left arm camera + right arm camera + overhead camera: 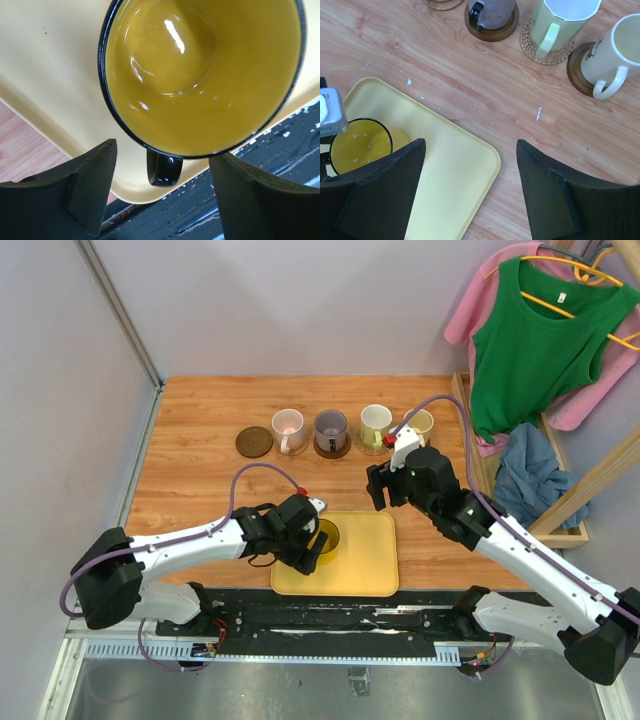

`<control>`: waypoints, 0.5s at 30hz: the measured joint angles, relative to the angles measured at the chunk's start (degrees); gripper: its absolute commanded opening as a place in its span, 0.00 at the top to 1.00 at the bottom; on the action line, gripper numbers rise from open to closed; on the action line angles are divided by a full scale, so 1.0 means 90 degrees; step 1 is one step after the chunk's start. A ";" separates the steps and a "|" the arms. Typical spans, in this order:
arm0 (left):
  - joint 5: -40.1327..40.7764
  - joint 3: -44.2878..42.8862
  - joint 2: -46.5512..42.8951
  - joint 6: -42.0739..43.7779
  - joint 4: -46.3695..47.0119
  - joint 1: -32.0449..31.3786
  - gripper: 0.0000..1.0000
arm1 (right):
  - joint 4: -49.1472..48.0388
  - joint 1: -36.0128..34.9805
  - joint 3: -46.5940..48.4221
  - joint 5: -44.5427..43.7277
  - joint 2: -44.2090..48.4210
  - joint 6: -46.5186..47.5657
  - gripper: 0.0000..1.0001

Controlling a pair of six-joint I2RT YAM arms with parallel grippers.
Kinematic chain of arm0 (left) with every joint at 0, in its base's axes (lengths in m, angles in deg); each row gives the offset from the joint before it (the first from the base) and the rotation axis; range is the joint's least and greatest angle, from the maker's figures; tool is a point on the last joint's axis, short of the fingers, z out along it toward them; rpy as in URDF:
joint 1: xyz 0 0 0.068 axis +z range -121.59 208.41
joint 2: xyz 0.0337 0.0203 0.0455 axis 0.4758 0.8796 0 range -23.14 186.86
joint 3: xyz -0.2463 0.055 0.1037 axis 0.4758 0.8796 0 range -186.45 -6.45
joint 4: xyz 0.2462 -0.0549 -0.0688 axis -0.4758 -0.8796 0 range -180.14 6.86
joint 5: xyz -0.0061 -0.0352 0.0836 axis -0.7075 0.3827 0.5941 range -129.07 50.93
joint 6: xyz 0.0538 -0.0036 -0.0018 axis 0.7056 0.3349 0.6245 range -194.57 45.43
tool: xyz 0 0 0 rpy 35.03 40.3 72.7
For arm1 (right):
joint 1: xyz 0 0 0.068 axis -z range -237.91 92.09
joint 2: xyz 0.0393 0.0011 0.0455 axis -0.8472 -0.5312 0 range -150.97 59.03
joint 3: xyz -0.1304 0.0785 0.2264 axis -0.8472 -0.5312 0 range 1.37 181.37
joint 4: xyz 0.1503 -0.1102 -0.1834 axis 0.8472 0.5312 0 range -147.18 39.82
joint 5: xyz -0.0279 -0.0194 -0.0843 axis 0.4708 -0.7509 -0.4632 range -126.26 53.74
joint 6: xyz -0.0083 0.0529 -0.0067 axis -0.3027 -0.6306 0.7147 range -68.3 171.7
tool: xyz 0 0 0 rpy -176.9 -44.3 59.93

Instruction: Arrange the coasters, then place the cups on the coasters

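Observation:
A yellow cup point(326, 538) stands on the yellow tray point(370, 565). My left gripper point(312, 532) is open beside it. In the left wrist view the cup's dark handle point(164, 170) sits between the two fingers point(95, 185), touching neither. At the back an empty dark coaster point(254, 441) leads a row of the pink cup point(288, 428), purple-grey cup point(331, 428), green-white cup point(376, 423) and cream cup point(421, 423), each on its own coaster. My right gripper point(378, 488) hangs open and empty over the tray's far right corner point(487, 152).
A wooden rack point(590, 480) with pink and green clothes on hangers stands off the table's right edge. A blue cloth point(525, 475) lies at its foot. A grey wall point(70, 440) runs along the left side. The black arm mount point(340, 620) spans the near edge.

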 measured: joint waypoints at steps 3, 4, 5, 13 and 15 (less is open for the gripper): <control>0.0170 0.0000 0.0223 0.0000 0.0041 -0.0107 0.23 | -0.0017 0.0005 -0.0104 -0.0044 0.0070 -0.0027 0.25; 0.0209 0.0000 0.0267 0.0000 0.0058 -0.0129 0.23 | -0.0015 0.0005 -0.0143 -0.0046 0.0070 -0.0039 0.25; 0.0250 0.0000 0.0304 0.0000 0.0090 -0.0141 0.23 | -0.0017 0.0005 -0.0177 -0.0046 0.0068 -0.0051 0.25; 0.0483 0.0051 0.0333 -0.0024 0.0427 -0.0180 0.31 | -0.0022 0.0005 -0.0296 -0.0049 0.0068 -0.0165 0.25; 0.0561 0.0109 0.0333 -0.0032 0.0522 -0.0180 0.33 | -0.0024 0.0005 -0.0313 -0.0049 0.0068 -0.0168 0.25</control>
